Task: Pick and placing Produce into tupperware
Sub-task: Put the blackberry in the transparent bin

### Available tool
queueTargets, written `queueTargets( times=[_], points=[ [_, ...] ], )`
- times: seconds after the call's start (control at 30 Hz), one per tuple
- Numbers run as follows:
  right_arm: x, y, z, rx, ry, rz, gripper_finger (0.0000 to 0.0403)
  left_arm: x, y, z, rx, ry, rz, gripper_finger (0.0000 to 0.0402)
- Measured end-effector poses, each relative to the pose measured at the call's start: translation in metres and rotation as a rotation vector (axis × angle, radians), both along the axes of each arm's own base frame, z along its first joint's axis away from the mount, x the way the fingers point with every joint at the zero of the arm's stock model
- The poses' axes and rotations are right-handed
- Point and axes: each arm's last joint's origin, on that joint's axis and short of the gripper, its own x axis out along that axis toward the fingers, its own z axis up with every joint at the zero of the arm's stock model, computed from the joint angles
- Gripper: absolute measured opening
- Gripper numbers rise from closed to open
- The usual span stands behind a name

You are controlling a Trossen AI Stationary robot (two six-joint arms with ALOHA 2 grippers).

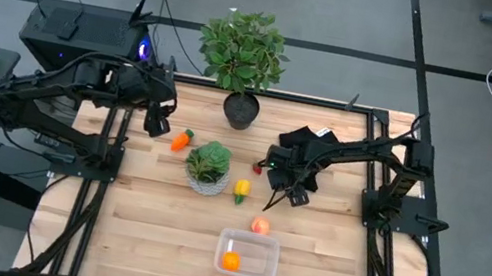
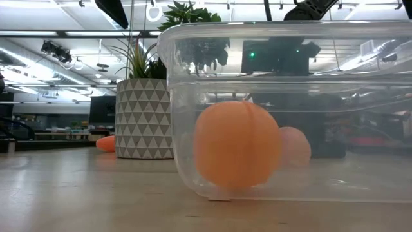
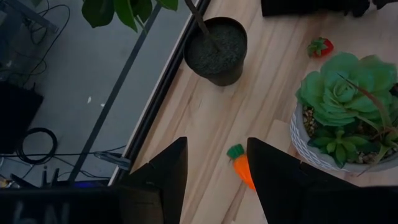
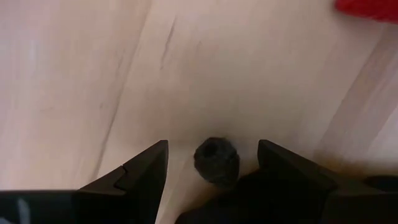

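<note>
Carrot (image 3: 244,169) partly behind left fingers (image 3: 277,180); strawberry (image 4: 367,7) cut by edge.

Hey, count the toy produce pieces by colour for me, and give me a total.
Orange: 2, the carrot and the ball in the clear container
Yellow: 1
Peach: 1
Red: 1, the strawberry
Total: 5

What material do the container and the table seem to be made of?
The container looks like clear, glossy plastic: the orange ball inside shows through its wall. The table appears to be pale wood, with visible plank seams and grain.
</note>
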Motion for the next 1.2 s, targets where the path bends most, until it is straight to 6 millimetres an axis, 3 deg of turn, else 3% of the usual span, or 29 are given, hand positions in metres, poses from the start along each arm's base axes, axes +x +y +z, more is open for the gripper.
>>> queueTargets(
  times=[0.27,1.2],
  points=[
    [-0.0001,0.0002,-0.0022,0.000,0.011,0.011,0.0240,0.0000,0.0000,0.0000,0.000,0.001,0.000,0.0173],
    [-0.0011,0.0010,0.0023,-0.019,0.028,-0.006,0.0126,-0.0001,0.0000,0.0000,0.001,0.001,-0.002,0.0176]
  ],
)
